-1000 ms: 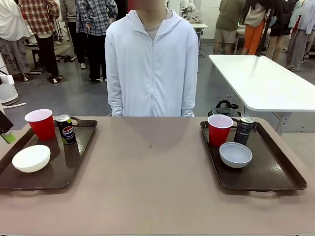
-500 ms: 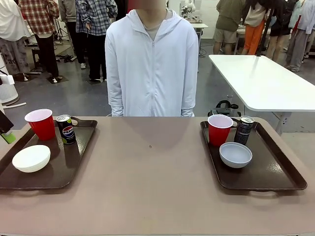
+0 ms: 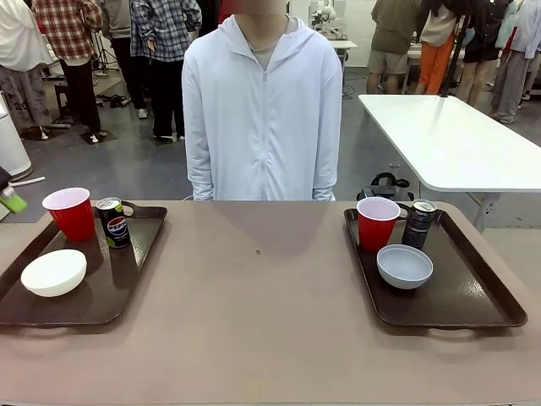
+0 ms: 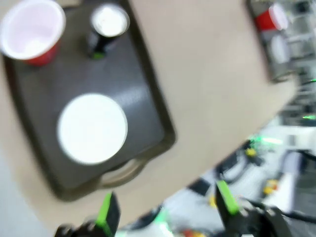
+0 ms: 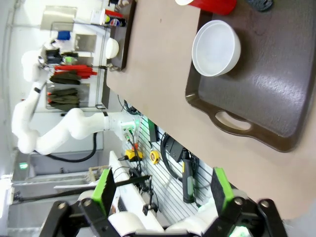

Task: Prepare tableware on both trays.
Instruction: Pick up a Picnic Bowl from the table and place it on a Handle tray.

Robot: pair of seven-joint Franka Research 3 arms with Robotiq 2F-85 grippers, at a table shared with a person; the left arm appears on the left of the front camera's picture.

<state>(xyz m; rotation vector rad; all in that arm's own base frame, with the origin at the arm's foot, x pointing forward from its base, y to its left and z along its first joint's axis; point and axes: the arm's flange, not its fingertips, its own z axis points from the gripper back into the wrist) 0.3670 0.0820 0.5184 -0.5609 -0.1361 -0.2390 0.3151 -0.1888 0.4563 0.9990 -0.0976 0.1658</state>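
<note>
Left claw [image 4: 163, 215] has pulled off the tabletop's [image 3: 262, 304] left edge, fingers wide; right claw [image 5: 160, 190] likewise wide. Both trays look set, so retreat cleanly.

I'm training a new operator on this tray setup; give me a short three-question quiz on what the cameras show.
1. True or false: the left tray carries a red cup, a can and a white bowl.
2. On the right tray, what stands nearest the robot? A cup, B bowl, C can.
3. Fill in: the right pincer is ____, holding nothing.

Key: 1 true; 2 B, the bowl; 3 open.
</note>
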